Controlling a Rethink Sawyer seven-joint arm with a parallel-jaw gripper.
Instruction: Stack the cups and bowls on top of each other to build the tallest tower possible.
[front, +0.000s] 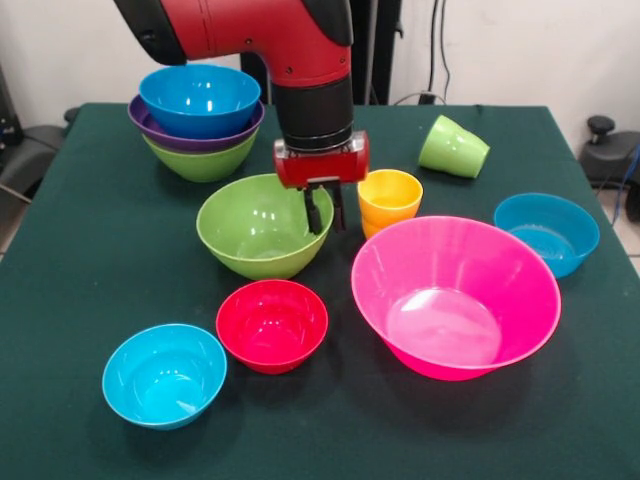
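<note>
- From my screen the tower (201, 125) sits at the back left of the green table (90, 260): lime green bowl at the bottom, purple one nested in it, blue one on top. Only three high so far.
- Loose lime green bowl (262, 225) is mid-table, upright, just in front of the tower.
- Gripper (325, 210) hangs right over that bowl's right rim, between it and the yellow-orange cup (389, 200). Fingers look narrow with a small gap, the bowl's rim between them but not gripped, so I'd call it apart but barely.
- Yellow-orange cup stands upright, touching or nearly touching the big pink bowl (455, 295) in front of it.
- Light green cup (453, 147) is tipped on its side, back right, well apart from the rest.
- Second blue bowl (547, 233) is at the right edge, beside the pink one.
- Red bowl (272, 325) and small cyan bowl (164, 375) sit up front, side by side, nearly touching.
</note>
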